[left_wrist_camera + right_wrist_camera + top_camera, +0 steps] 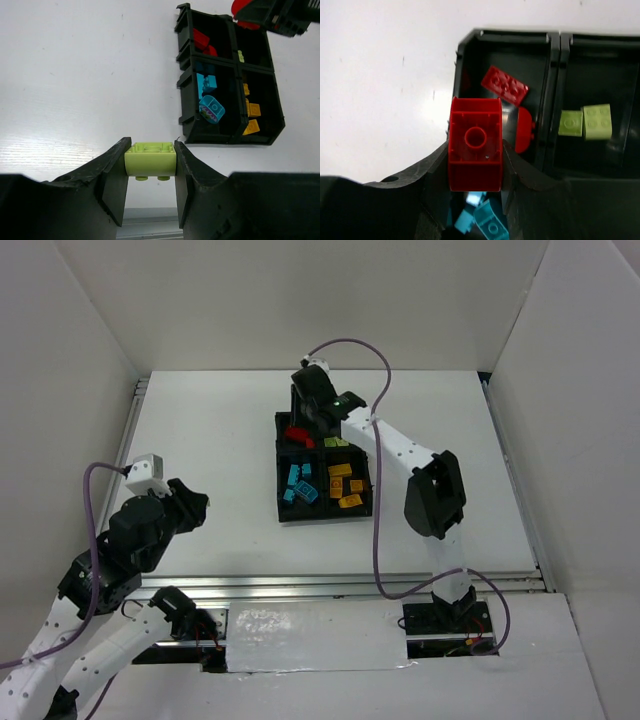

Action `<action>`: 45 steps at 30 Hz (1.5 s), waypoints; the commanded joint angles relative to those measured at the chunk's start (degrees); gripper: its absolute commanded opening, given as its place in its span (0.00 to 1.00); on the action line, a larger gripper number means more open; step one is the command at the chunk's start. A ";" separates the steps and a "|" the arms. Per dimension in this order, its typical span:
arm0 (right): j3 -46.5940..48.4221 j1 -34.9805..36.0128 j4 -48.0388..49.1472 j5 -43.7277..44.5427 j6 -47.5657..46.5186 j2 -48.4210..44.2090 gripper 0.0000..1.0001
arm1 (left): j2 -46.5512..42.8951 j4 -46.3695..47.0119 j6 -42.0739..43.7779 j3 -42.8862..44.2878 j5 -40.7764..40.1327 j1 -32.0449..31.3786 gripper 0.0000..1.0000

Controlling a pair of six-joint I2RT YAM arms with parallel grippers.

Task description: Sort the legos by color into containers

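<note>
The legos (300,483) are mostly lying sorted inside the black four-compartment tray (325,520) in the middle of the white table (200,430). Cyan bricks (211,109) are sitting in the near-left compartment and orange bricks (251,109) in the near-right. A flat red plate (504,85) and a rounded red piece (524,129) are lying in the far-left, and two lime green bricks (597,121) in the far-right.

Two pieces are waiting to go in. The right gripper (475,167) is hanging over the far-left compartment, by its left wall, with its jaws clamping a red brick (475,135) from both sides; that one looks to be a release away from done. The left gripper (150,167) is hovering well apart from the tray, off to its left, pinching a lime green brick (150,159). No other loose brick is showing on the table, so I am judging the sort as nearly finished.

The lime compartment is sitting at the corner farthest from the left arm. The right arm (395,445) is reaching across that side of the tray, with its purple cable (350,340) looping above, so it is probably blocking the way in.
</note>
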 commanded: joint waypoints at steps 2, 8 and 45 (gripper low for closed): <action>7.52 0.21 -1.54 2.56 -0.83 4.92 0.00 | 0.84 0.08 0.51 -0.18 -2.16 -0.21 0.00; 9.54 0.12 -1.36 3.27 -0.03 8.35 0.00 | -0.91 0.42 0.34 -0.79 -2.69 -0.12 0.00; 7.43 -0.49 4.35 3.27 -3.81 8.62 0.05 | 0.93 1.30 1.48 -0.88 -0.05 -0.21 0.00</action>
